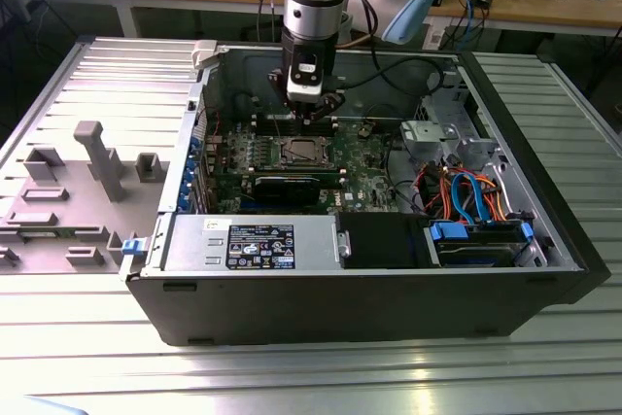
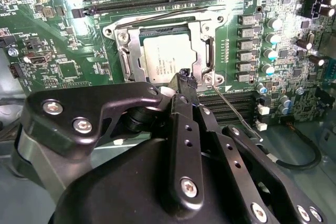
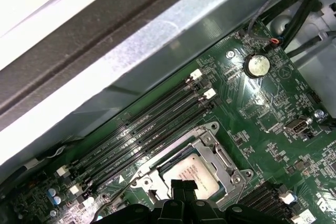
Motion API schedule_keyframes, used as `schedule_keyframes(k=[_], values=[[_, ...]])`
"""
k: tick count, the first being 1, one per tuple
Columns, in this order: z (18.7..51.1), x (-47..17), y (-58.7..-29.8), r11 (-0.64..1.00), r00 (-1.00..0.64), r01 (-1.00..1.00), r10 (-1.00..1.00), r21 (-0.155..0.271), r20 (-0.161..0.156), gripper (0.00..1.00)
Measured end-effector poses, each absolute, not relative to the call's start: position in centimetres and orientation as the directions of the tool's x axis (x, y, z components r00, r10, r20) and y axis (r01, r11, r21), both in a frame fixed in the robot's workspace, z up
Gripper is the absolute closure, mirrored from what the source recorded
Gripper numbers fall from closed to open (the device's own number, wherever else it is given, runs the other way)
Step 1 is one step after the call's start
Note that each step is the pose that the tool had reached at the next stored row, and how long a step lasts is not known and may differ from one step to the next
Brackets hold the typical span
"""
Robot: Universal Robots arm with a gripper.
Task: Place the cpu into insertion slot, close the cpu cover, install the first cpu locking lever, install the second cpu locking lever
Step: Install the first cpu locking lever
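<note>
Cpu (image 2: 169, 59) already sits flat in the slot (image 2: 207, 56) at upper centre of the second wrist view, cover (image 2: 129, 56) down around it. My tool (image 2: 185, 80) hovers just beside the socket's near edge; its fingers are shut on nothing. I judge the lever (image 2: 236, 108), a thin springy wire, best hooked near its free end; the chip is light and fragile.
</note>
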State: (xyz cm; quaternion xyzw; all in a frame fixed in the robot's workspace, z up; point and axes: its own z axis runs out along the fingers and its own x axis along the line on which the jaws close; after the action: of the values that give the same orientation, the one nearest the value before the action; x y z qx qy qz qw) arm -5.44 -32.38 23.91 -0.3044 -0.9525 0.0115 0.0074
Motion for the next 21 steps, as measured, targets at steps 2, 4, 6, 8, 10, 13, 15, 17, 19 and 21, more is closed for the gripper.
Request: schedule_keyframes(k=[2, 4, 6, 8, 10, 13, 15, 17, 19, 21], values=[[23.91, -5.44, -32.38, 0.816, -0.816, 0.577, 0.578, -0.026, 0.007, 0.89], [23.91, -5.44, -32.38, 0.819, -0.819, 0.573, 0.574, -0.026, 0.008, 0.89], [23.91, -5.44, -32.38, 0.821, -0.821, 0.57, 0.571, -0.025, 0.008, 0.89], [23.91, -5.44, -32.38, 0.823, -0.823, 0.567, 0.567, -0.025, 0.008, 0.89], [23.91, -5.44, -32.38, 0.825, -0.825, 0.564, 0.565, -0.024, 0.009, 0.89], [23.91, -5.44, -32.38, 0.828, -0.828, 0.56, 0.561, -0.024, 0.009, 0.89], [23.91, -5.44, -32.38, 0.83, -0.83, 0.558, 0.558, -0.023, 0.009, 0.89], [23.91, -5.44, -32.38, 0.831, -0.831, 0.555, 0.556, -0.023, 0.009, 0.89], [23.91, -5.44, -32.38, 0.834, -0.834, 0.552, 0.552, -0.023, 0.01, 0.89], [23.91, -5.44, -32.38, 0.835, -0.835, 0.549, 0.55, -0.022, 0.01, 0.89]])
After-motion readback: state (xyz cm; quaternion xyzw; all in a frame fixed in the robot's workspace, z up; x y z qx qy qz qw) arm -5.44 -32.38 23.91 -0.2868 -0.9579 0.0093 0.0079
